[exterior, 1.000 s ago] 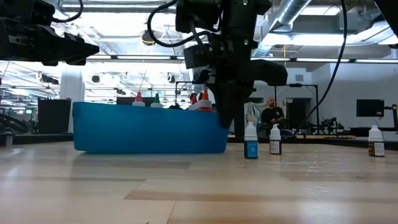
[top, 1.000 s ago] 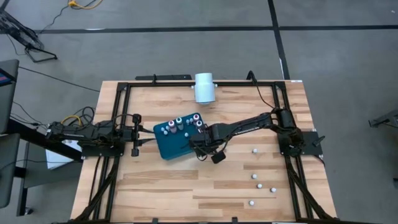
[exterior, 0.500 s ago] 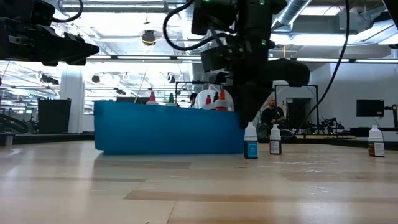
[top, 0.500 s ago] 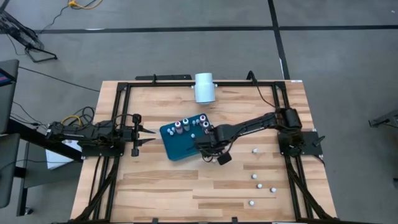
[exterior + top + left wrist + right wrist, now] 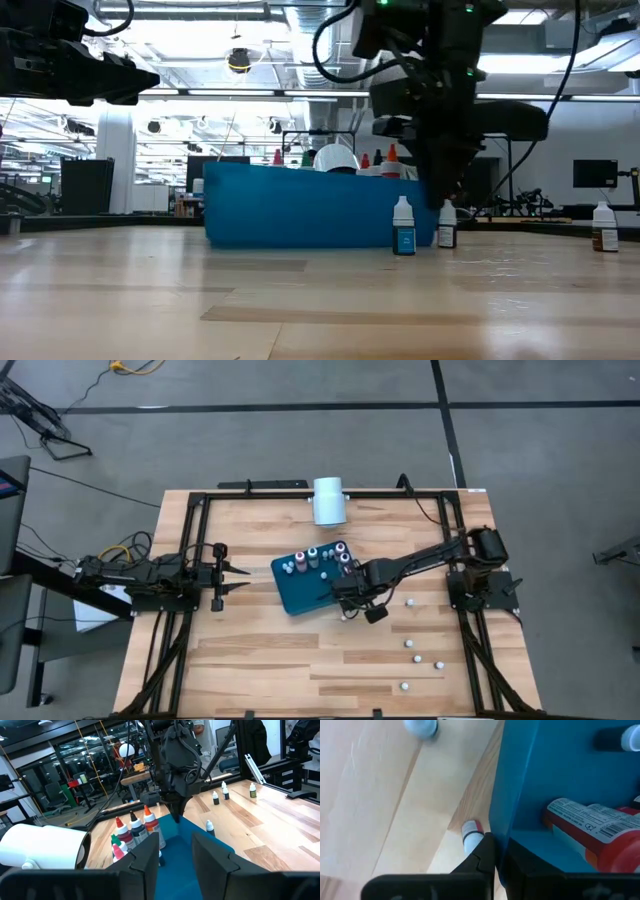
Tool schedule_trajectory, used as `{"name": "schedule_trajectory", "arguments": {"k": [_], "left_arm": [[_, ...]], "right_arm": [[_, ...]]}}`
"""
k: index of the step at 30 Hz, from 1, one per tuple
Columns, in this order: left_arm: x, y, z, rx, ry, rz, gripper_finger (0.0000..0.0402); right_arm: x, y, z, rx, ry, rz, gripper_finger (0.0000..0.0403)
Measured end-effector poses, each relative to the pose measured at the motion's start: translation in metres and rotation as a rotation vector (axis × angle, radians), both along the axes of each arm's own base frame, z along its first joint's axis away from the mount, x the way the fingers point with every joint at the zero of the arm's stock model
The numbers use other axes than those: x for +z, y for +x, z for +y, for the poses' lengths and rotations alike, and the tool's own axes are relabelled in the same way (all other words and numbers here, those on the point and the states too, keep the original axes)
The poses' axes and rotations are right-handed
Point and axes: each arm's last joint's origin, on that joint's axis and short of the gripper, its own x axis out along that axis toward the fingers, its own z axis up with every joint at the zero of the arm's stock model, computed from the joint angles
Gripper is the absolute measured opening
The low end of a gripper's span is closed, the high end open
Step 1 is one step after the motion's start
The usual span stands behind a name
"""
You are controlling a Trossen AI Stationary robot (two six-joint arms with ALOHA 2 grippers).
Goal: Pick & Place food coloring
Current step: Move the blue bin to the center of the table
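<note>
While gripped, blue tray holds bottles

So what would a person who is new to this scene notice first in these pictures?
Probably the blue tray at the middle of the table, with small capped bottles standing along its far side. The right gripper is shut on the tray's rim, its fingers pinching the wall. A few more bottles stand loose on the wood near the right arm's base.

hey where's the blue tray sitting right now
In the high view the blue tray lies near the table's middle, just in front of the white cylinder. The right gripper is shut on the tray's right edge.
</note>
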Motion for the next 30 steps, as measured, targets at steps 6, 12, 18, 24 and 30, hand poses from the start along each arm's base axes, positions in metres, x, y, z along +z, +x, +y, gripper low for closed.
{"name": "schedule_trajectory", "arguments": {"k": [6,12,18,24,30], "left_arm": [[0.000,0.000,0.000,0.000,0.000,0.000,0.0105],[0.000,0.000,0.000,0.000,0.000,0.000,0.0105],[0.000,0.000,0.000,0.000,0.000,0.000,0.0105],[0.000,0.000,0.000,0.000,0.000,0.000,0.0105],[0.000,0.000,0.000,0.000,0.000,0.000,0.0105]], "right_arm": [[-0.001,-0.014,-0.003,0.005,-0.030,0.016,0.0010],[-0.001,-0.024,-0.004,0.003,-0.032,0.024,0.0010],[-0.001,-0.033,-0.006,-0.018,-0.031,0.033,0.0009],[0.001,-0.040,-0.006,-0.038,-0.026,0.080,0.0008],[0.001,-0.044,-0.004,-0.052,-0.028,0.112,0.0008]]}}
